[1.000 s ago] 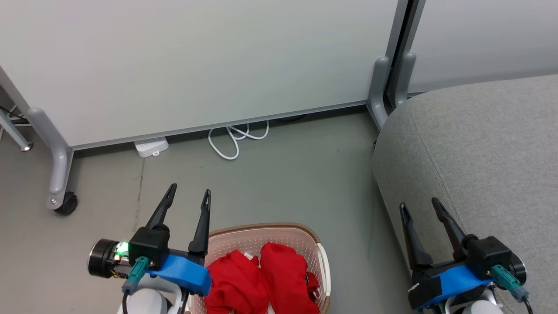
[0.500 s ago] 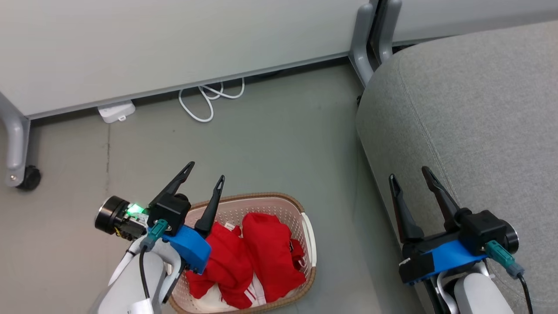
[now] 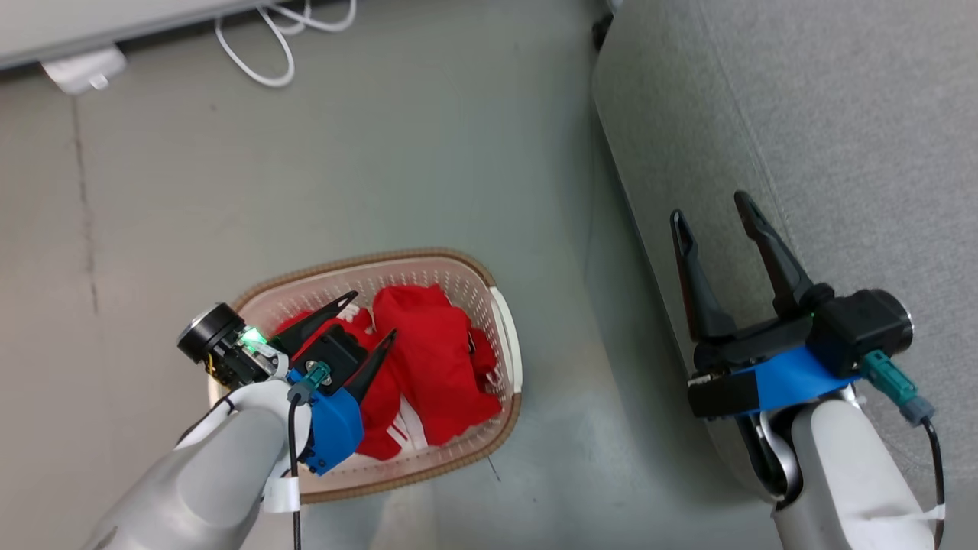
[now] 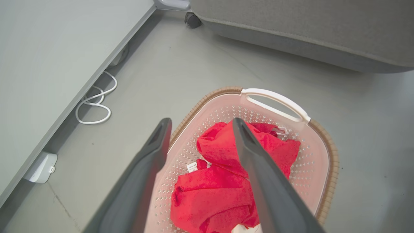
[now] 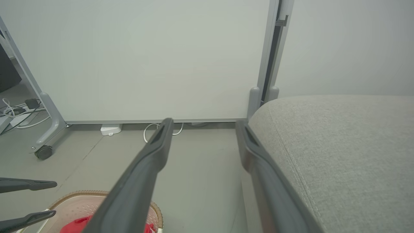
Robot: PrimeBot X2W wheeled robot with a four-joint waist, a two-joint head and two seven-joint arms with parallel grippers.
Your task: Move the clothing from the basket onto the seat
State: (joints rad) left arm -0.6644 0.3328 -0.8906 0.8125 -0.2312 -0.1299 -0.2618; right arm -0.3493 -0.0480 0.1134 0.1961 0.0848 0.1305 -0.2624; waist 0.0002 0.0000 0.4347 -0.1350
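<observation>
Change since earlier frame: head camera has tipped downward, so most of the wall has left the top of the frame. Separately, the left fingers (image 3: 378,355), formerly aimed past the basket's left rim at the floor, have come in over the red pile. The right fingers (image 3: 768,244) have moved a little sideways and down, still open.
Clothing (image 3: 435,359): two crumpled red pieces with white trim, both lying inside the basket at lower centre-left of the head view. None is on the seat.
Basket (image 3: 428,254): on the floor (image 3: 382,153), apart from the seat with a strip of floor between.
Seat (image 3: 840,114): grey cushion filling the right side of the head view, nothing lying on it.
Left fingers, state: spread wide and empty, poised above the pile. In the left wrist view they (image 4: 258,168) straddle the nearer red bundle (image 4: 210,194). Contact cannot be confirmed.
Right fingers, state: spread wide and empty, at the seat's edge, lower right of the head view.
Handling, judged: soft, light and limp, so it will sag and trail when lifted. Not fragile. The nap should give fair friction.
Grasp point, judged: the raised fold atop the nearer bundle. Bunched cloth should hold better than a flat layer.
Risk, judged: a shallow pinch may slip off, the second piece may be dragged along, and trailing cloth could catch on the rim or the white handle (image 4: 275,98).
</observation>
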